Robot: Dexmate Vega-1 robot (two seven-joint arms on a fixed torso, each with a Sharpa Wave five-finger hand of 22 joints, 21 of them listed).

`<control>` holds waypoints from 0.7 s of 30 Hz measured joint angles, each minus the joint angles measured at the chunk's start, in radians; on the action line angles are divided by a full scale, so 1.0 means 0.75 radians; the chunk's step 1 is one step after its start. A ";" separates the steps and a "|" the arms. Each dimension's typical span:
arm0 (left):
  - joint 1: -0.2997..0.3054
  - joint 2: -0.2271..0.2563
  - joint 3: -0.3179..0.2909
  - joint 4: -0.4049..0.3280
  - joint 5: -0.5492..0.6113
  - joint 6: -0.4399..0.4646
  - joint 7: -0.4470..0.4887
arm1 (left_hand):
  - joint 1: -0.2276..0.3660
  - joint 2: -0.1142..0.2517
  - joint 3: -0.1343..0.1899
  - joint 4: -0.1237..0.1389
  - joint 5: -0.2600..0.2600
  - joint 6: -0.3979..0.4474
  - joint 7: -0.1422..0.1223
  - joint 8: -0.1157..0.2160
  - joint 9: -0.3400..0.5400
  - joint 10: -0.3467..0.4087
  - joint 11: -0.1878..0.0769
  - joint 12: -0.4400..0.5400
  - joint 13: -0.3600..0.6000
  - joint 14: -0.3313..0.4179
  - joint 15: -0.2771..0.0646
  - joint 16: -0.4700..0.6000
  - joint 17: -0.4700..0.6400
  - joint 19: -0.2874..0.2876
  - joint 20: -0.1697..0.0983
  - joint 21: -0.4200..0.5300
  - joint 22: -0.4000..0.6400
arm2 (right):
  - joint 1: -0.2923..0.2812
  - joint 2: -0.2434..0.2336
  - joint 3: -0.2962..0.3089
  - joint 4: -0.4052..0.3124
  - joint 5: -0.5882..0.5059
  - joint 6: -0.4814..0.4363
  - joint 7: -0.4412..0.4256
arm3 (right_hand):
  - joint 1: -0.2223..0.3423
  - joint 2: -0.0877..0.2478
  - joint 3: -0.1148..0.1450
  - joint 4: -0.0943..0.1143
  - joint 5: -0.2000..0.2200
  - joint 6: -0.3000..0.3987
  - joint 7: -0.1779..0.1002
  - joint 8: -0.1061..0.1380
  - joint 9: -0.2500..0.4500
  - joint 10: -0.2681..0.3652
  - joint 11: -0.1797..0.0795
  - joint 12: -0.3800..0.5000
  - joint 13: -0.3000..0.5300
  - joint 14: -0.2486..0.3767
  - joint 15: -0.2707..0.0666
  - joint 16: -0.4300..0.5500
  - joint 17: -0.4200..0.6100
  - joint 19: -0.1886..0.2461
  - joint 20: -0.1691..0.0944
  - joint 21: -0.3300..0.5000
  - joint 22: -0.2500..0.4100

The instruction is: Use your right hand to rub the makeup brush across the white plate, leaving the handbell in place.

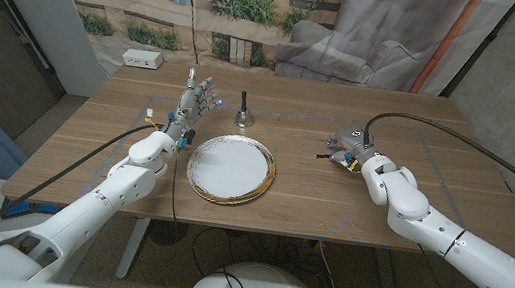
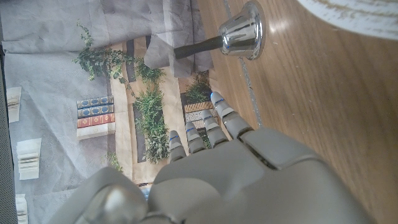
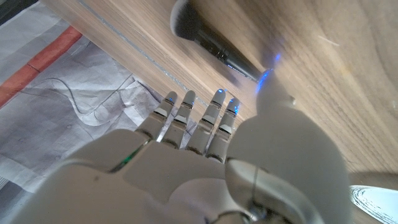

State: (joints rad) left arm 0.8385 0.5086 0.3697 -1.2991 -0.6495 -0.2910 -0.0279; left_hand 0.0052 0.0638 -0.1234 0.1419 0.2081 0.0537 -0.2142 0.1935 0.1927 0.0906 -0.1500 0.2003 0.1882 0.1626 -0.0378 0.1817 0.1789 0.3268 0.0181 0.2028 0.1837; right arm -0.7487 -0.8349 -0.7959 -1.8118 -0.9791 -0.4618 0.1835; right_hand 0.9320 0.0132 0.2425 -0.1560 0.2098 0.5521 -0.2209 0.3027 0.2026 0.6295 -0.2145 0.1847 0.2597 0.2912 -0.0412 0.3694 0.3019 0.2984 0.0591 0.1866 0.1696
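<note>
A white plate with a gold rim sits at the middle of the wooden table, with a silver handbell standing upright just beyond its far edge, black handle up. The robot's right hand hovers right of the plate, fingers extended and spread, holding nothing — the makeup brush lies on the wood just beside the fingertips, its dark handle running toward the thumb, apart from the plate. The left hand stands at the plate's far left, fingers straight and apart, empty, near the bell but not touching it. A small white box rests at the table's far left corner.
</note>
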 measured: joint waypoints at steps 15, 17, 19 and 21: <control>0.000 0.000 0.000 0.000 0.000 0.000 0.000 | 0.000 0.000 0.000 0.000 0.000 0.000 0.000 0.000 0.000 0.000 0.000 0.000 0.000 0.000 0.000 0.000 0.000 0.000 0.000 0.000 0.000 | 0.016 -0.035 0.048 -0.040 0.091 0.054 0.119 | -0.087 -0.004 -0.021 0.021 -0.011 -0.185 0.029 -0.093 0.000 -0.195 0.048 0.000 -0.012 -0.093 0.002 -0.049 -0.016 -0.052 0.024 0.000 0.000; 0.000 0.000 0.000 0.000 0.000 0.000 0.000 | 0.000 0.000 0.000 0.000 0.000 0.000 0.000 0.000 0.000 0.000 0.000 0.000 0.000 0.000 0.000 0.000 0.000 0.000 0.000 0.000 0.000 | 0.014 -0.038 0.062 -0.041 0.108 0.064 0.118 | -0.103 0.011 -0.028 0.029 -0.011 -0.213 0.043 -0.106 0.000 -0.213 0.062 0.000 -0.012 -0.100 0.005 -0.049 -0.019 -0.052 0.024 0.000 0.000; 0.000 0.000 0.000 0.000 0.000 0.000 0.000 | 0.000 0.000 0.000 0.000 0.000 0.000 0.000 0.000 0.000 0.000 0.000 0.000 0.000 0.000 0.000 0.000 0.000 0.000 0.000 0.000 0.000 | 0.006 -0.041 0.085 -0.040 0.170 0.098 0.094 | -0.132 0.012 -0.029 0.045 -0.011 -0.225 0.054 -0.113 0.000 -0.226 0.075 0.000 -0.012 -0.107 0.002 -0.057 -0.019 -0.052 0.024 0.000 0.000; 0.000 0.000 0.000 0.000 0.000 0.000 0.000 | 0.000 0.000 0.000 0.000 0.000 0.000 0.000 0.000 0.000 0.000 0.000 0.000 0.000 0.000 0.000 0.000 0.000 0.000 0.000 0.000 0.000 | 0.000 -0.042 0.098 -0.037 0.203 0.115 0.075 | -0.163 0.025 -0.035 0.058 -0.011 -0.234 0.054 -0.113 0.000 -0.235 0.084 0.000 -0.016 -0.110 0.000 -0.060 -0.021 -0.052 0.013 0.000 0.000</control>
State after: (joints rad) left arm 0.8386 0.5085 0.3697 -1.2990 -0.6495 -0.2910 -0.0279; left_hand 0.0052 0.0638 -0.1234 0.1419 0.2081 0.0537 -0.2143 0.1935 0.1927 0.0906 -0.1500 0.2003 0.1882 0.1626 -0.0378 0.1817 0.1788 0.3267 0.0180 0.2029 0.1837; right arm -0.7488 -0.8668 -0.7222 -1.8394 -0.8266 -0.3753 0.2397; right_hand 0.8095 0.0317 0.2164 -0.1122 0.2012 0.3764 -0.1801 0.2177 0.2024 0.4529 -0.1514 0.1848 0.2474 0.2090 -0.0411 0.3244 0.2866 0.2593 0.0687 0.1866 0.1696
